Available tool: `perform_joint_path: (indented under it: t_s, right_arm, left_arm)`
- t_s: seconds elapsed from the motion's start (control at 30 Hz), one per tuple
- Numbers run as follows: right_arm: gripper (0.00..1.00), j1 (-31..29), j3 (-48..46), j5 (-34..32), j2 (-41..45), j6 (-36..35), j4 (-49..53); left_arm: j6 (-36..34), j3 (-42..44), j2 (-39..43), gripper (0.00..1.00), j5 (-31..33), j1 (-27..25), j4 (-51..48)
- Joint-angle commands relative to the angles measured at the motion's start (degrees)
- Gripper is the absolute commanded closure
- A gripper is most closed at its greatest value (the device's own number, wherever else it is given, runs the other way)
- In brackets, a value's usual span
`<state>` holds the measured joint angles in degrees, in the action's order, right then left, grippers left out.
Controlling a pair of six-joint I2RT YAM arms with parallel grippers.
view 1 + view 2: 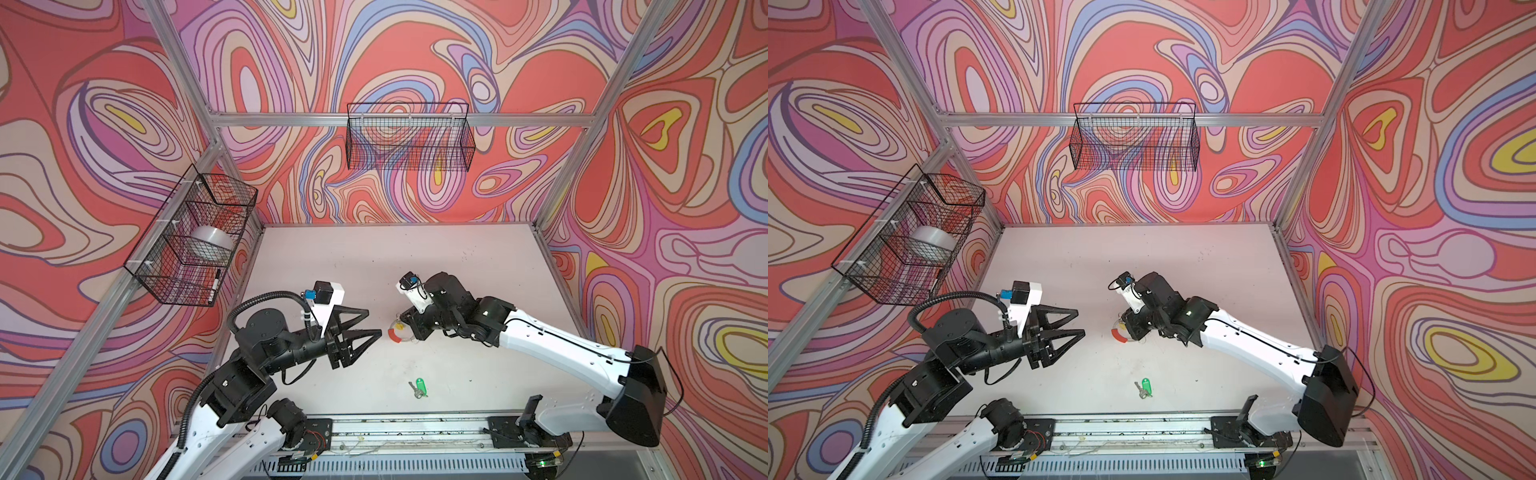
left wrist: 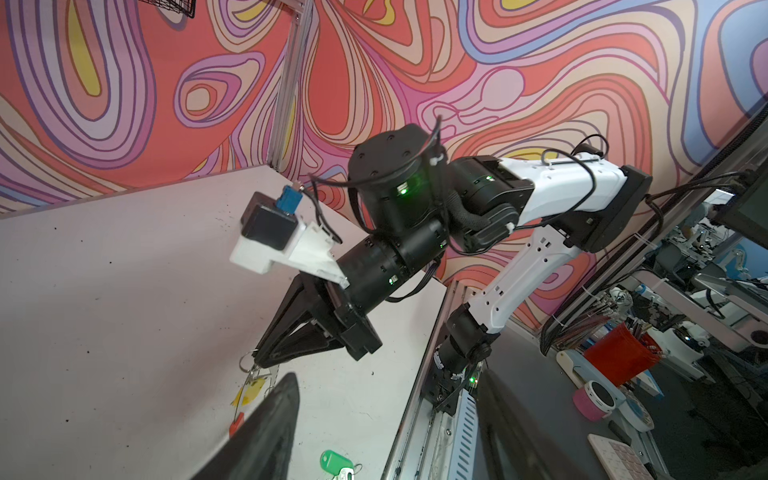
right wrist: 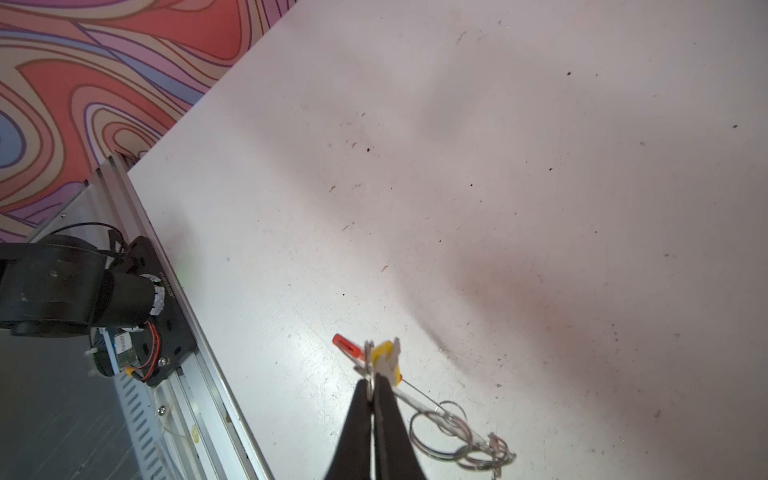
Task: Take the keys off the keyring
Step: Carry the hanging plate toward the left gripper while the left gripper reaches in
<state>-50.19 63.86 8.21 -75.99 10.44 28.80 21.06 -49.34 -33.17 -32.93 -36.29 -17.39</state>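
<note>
Just right of the wide-apart, empty left claw (image 1: pixel 374 322), the closed right claw (image 3: pixel 372 383) pinches the keyring (image 1: pixel 394 336); yellow key (image 3: pixel 385 356) on it.

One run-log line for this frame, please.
left hand: open, empty | right hand: shut on keyring | green-tag key: off, on table | yellow-tag key: on keyring

My arms are white shells over black joints. The left arm (image 1: pixel 203 436) trails a ribbed black hose (image 1: pixel 257 298), and the left pincer (image 1: pixel 374 321) is black, triangular and truss-framed. The right arm (image 1: pixel 552 345) carries a thin black cable (image 1: pixel 557 332) and green lights (image 2: pixel 401 190) at its joints. Dark specks on its shell may be screws.
</note>
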Motion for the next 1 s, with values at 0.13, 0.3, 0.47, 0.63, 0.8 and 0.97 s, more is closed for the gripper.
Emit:
perform_joint_path:
  t_s: [0.13,0.3,0.47,0.63,0.8,0.97]
  right_arm:
    - [1.0,0.36,3.38,0.59,6.29,0.21,3.67]
    - [1.0,0.32,4.83,3.07,9.11,-1.95,7.01]
    - [1.0,0.32,4.13,10.84,12.12,-3.7,7.07]
    - [1.0,0.35,4.52,16.34,13.89,-4.72,6.9]
    - [1.0,0.36,6.6,20.48,12.51,-5.78,7.76]
    - [1.0,0.36,7.25,23.29,12.35,-6.31,6.58]
  left_arm:
    - [0.91,-0.23,-3.04,0.35,-0.95,-0.01,4.2]
    - [0.52,-2.1,-7.47,0.44,-5.68,-0.01,3.03]
    - [-0.67,-3.44,-11.3,0.49,-10.51,-0.01,0.91]
    - [-1.55,-5.28,-14.23,0.55,-15.16,-0.01,-1.24]
    - [-0.46,-6.11,-16.19,0.56,-20.56,0.02,0.28]
    - [0.83,-6.91,-18.54,0.62,-22.9,-0.01,0.3]
